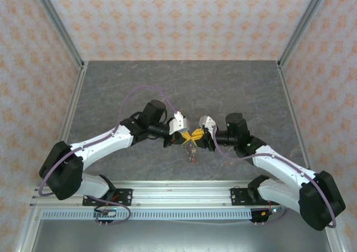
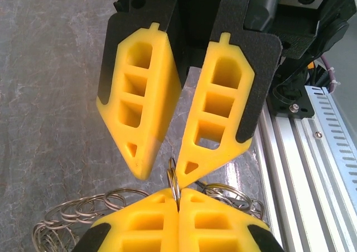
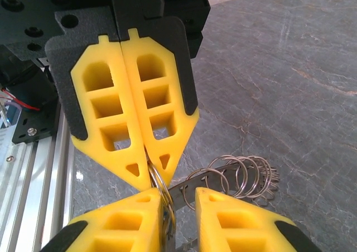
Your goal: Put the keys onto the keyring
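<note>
My left gripper [image 2: 177, 192] is shut edge-on on a thin metal split ring, the keyring [image 2: 173, 179], just above its fingertips. Facing it tip to tip, my right gripper [image 3: 178, 193] stands open with a clear gap, and one of its fingers [image 3: 139, 218] lies against the keyring [image 3: 158, 179]. A bunch of linked wire rings [image 3: 248, 177] trails from the held ring along a flat metal strip [image 3: 195, 186]. Whether that strip is a key, I cannot tell. In the top view both grippers [image 1: 191, 135] meet at the table's middle front, and the bunch [image 1: 191, 153] hangs below them.
The grey marbled table [image 1: 178, 85] stretches behind the arms, with patterned walls on three sides. An aluminium rail [image 1: 184, 188] runs along the near edge, in front of the grippers. More rings [image 2: 61, 221] spread out to the left of my left fingers.
</note>
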Action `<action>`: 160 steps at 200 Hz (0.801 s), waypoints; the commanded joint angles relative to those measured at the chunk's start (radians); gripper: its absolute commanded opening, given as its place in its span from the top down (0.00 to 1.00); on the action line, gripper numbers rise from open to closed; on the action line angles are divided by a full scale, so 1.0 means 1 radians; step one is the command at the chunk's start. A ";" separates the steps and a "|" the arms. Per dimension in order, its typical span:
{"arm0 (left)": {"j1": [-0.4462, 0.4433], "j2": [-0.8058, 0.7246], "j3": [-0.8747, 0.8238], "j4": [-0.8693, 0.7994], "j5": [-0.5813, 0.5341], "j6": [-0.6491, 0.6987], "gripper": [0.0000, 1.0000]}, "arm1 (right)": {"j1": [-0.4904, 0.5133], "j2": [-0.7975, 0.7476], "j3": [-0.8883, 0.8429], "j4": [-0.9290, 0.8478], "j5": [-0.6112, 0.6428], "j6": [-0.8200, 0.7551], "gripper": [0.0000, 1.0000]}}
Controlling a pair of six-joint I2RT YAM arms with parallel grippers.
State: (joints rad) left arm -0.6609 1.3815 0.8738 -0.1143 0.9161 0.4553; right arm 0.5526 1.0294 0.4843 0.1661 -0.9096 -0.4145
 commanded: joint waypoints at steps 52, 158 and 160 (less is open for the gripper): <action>-0.009 -0.052 0.006 0.089 0.141 -0.023 1.00 | -0.029 0.023 -0.024 0.114 -0.014 0.026 0.81; -0.008 0.013 0.103 -0.208 -0.015 0.132 0.86 | -0.017 0.013 0.203 -0.301 -0.019 -0.132 1.00; -0.009 0.013 0.104 -0.208 -0.013 0.132 0.86 | -0.014 0.013 0.208 -0.311 -0.014 -0.136 1.00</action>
State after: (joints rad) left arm -0.6533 1.3808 0.9314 -0.2081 0.9028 0.5274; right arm 0.5339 1.0435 0.6067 -0.0360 -0.9581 -0.4698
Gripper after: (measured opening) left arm 0.138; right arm 0.043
